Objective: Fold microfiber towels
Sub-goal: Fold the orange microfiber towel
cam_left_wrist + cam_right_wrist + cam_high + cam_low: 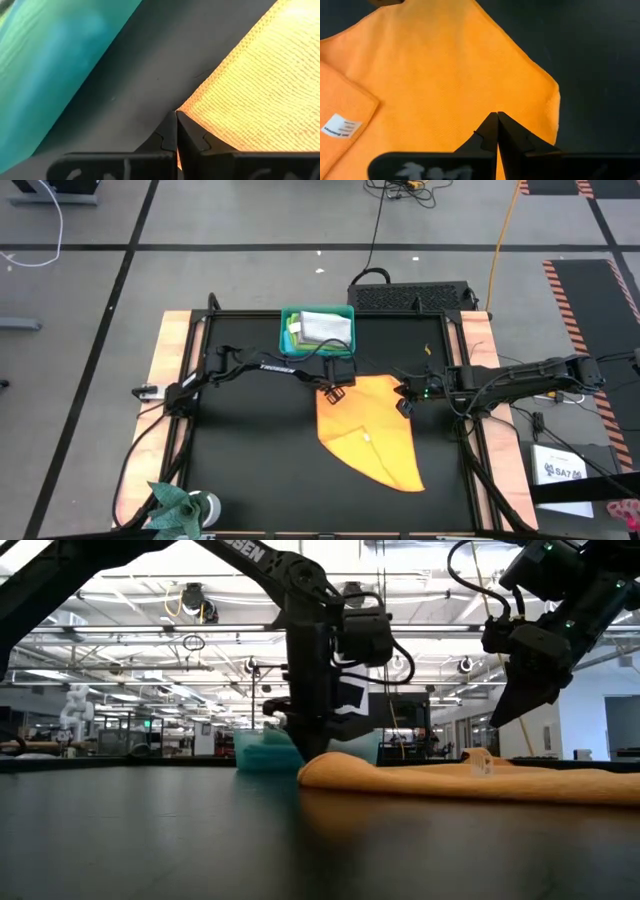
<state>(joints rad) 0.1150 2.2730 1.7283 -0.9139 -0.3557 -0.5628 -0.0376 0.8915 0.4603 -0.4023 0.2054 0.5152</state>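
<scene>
Black tabletop (250, 460) carried one orange towel (370, 430), half-folded; left claw (333, 393) pinched its far-left corner, right claw (406, 402) closed empty above its right corner. Others waited in the bin (287, 340).

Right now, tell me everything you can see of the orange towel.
The orange towel is a soft, finely ribbed microfiber cloth lying nearly flat on the black table, in front of the teal bin. One edge is folded over, showing a small white label. The left pincer, shut, meets its far-left corner; the right pincer, shut, is over its right corner.
</scene>
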